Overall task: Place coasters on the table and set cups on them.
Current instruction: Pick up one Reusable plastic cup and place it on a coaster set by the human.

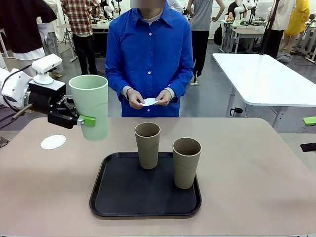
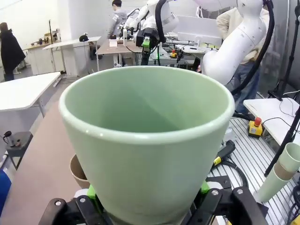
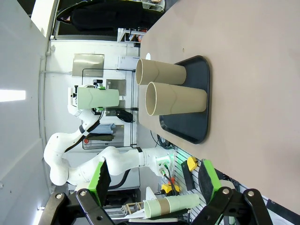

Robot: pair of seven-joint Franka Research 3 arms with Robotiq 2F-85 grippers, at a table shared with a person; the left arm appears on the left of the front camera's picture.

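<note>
Tan cups stood on tray, lower centre; mint cup clamped in left end effector; right end effector wide.

Bright, even light from overhead fills the room. On the large beige-tan smooth-topped table shadows are soft and faint, with a thin dark edge under the black rounded-corner tray; the white table behind reads nearly washed out. In the left wrist view the pale mint green tapered tumbler is crisp and softly shaded inside, while wide-angle bending curves the background. The right wrist view has a blown-out white patch at its left edge.
</note>
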